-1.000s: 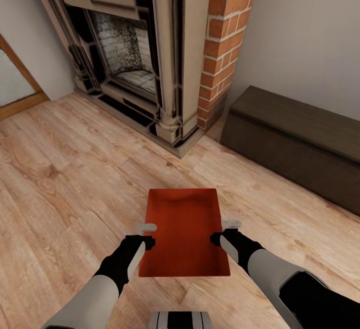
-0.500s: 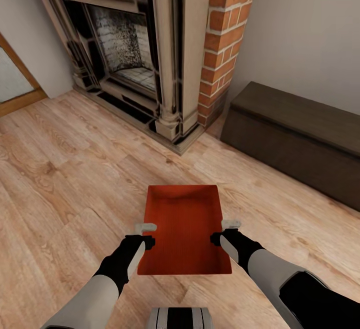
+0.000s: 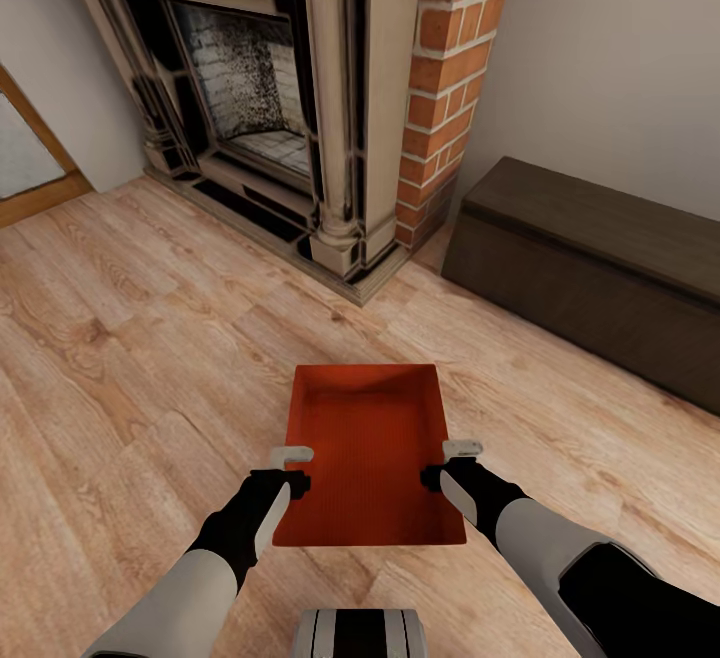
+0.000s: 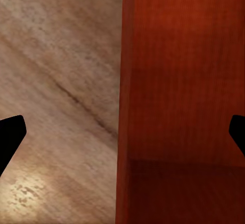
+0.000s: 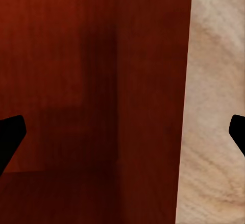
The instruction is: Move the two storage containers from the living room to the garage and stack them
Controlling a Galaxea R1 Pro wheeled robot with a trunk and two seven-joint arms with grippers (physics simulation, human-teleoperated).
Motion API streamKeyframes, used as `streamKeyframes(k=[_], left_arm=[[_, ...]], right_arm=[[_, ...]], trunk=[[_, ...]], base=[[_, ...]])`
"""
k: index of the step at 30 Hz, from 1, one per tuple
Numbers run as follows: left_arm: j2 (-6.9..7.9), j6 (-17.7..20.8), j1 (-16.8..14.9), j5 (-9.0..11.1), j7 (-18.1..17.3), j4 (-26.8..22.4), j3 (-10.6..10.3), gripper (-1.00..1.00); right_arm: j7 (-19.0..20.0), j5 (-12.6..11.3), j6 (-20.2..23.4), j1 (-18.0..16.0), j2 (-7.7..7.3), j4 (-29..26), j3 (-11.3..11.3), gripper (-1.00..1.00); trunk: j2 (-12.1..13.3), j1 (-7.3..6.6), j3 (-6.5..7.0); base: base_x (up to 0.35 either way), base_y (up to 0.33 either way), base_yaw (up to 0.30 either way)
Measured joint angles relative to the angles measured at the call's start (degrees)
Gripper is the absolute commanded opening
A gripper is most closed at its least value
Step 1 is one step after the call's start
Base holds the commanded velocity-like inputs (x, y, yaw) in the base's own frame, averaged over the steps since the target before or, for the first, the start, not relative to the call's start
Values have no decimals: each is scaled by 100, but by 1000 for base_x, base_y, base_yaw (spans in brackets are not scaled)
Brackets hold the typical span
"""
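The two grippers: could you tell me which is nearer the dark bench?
The right gripper, straddling one wall of the container; the left gripper straddles the opposite wall, farther from the bench.

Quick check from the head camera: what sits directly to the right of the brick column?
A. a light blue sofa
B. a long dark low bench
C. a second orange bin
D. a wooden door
B: a long dark low bench stands against the wall beside the brick column.

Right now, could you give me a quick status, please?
Left gripper, right gripper open, each straddling a wall of the storage container. Fireplace and bench ahead.
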Motion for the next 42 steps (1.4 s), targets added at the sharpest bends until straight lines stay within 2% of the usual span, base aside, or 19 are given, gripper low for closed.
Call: streamKeyframes(k=[42], left_arm=[[11,-14,0,-5,33,58,-16,100]], right_arm=[[0,0,0,0,-30,-1,0,100]], trunk=[[0,0,0]], base=[[0,0,0]])
